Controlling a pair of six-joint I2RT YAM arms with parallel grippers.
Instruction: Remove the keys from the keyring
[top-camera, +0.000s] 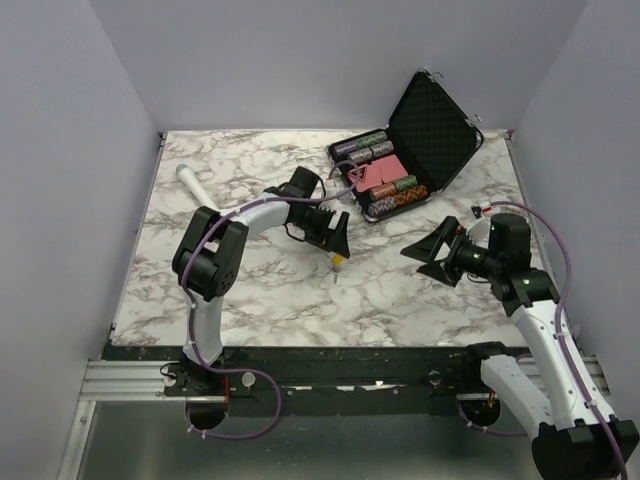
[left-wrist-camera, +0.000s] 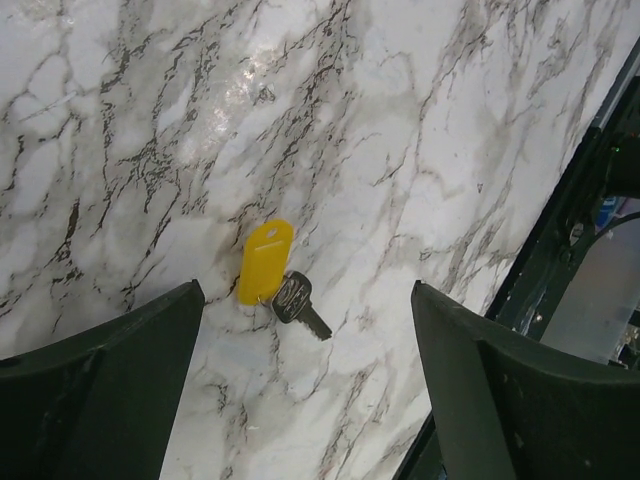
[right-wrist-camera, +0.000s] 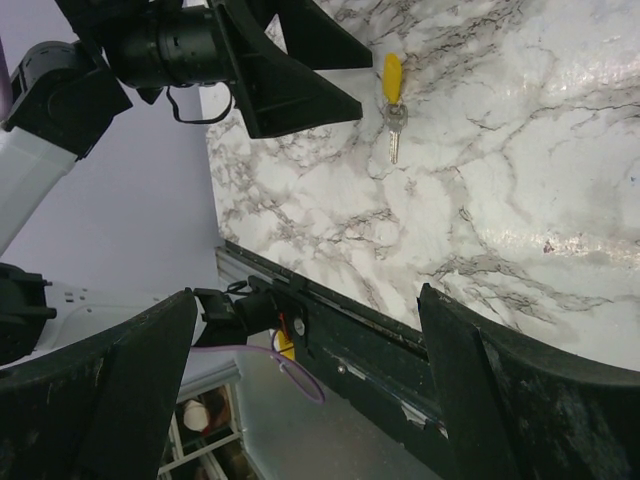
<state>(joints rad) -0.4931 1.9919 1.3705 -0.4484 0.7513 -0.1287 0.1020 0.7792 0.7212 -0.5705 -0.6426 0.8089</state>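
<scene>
A small grey metal key (left-wrist-camera: 297, 303) lies flat on the marble table, joined to a yellow plastic tag (left-wrist-camera: 265, 262). The keyring (left-wrist-camera: 262, 300) shows only as a tiny thin loop between them. In the top view the yellow tag and key (top-camera: 338, 266) lie near the table's middle. My left gripper (left-wrist-camera: 305, 295) is open and empty, hovering just above and behind the key (top-camera: 335, 238). My right gripper (top-camera: 428, 256) is open and empty to the right, facing the key (right-wrist-camera: 393, 125) and its tag (right-wrist-camera: 392, 76) from a distance.
An open black case (top-camera: 432, 122) with poker chips (top-camera: 385, 178) stands at the back right. A white-and-grey microphone (top-camera: 192, 183) lies at the back left. The table's black front rail (right-wrist-camera: 400, 350) runs below the right gripper.
</scene>
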